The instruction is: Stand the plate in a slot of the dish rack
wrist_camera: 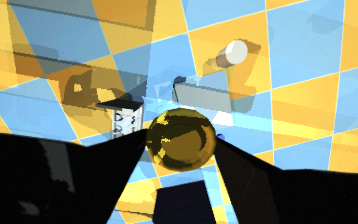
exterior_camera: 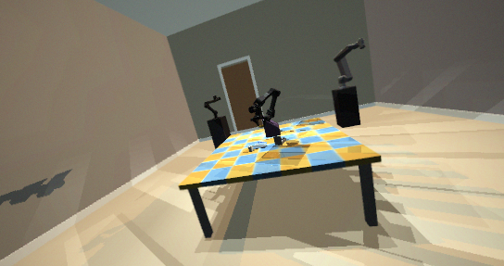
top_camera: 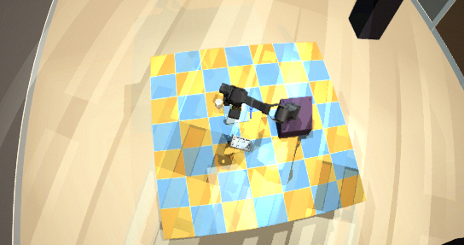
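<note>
Clearly the end effector (wrist_camera: 181,141) is clamped on the gold plate (wrist_camera: 181,139), held in the air above the checkered worktop (wrist_camera: 305,110). Below the plate, the dish rack (wrist_camera: 121,120) stands on the worktop.

You get a high overhead view, a low distant room view, and a close wrist view, all sharing the checkered table (top_camera: 273,197).
</note>
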`<state>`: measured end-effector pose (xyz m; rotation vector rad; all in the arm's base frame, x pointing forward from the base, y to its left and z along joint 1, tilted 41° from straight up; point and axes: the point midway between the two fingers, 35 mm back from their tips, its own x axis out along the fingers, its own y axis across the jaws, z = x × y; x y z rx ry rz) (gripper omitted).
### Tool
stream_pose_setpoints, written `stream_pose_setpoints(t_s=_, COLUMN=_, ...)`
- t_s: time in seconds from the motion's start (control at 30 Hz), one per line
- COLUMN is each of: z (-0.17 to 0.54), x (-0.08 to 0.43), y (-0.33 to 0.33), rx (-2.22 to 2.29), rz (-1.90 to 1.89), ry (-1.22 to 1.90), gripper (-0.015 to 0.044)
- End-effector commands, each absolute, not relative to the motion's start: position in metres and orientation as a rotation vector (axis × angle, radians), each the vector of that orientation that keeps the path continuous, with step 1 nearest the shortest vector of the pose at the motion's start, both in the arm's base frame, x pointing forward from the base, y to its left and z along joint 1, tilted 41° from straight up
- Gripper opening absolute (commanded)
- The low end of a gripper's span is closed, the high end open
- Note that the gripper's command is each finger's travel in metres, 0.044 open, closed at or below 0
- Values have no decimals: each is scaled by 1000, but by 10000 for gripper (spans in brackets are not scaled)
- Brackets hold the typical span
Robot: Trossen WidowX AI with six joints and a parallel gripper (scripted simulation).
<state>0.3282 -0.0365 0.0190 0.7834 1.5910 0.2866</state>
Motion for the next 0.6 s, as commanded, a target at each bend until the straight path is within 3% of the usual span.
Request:
stream_pose_setpoints(t_s=0.0, z=32, x=322, y=-19, rx=911, rz=161, ry=1636, gripper=0)
stream_pose_setpoints(t_s=0.57, z=79, x=294, y=37, rx=1344, rz=-334, ry=1710, gripper=0)
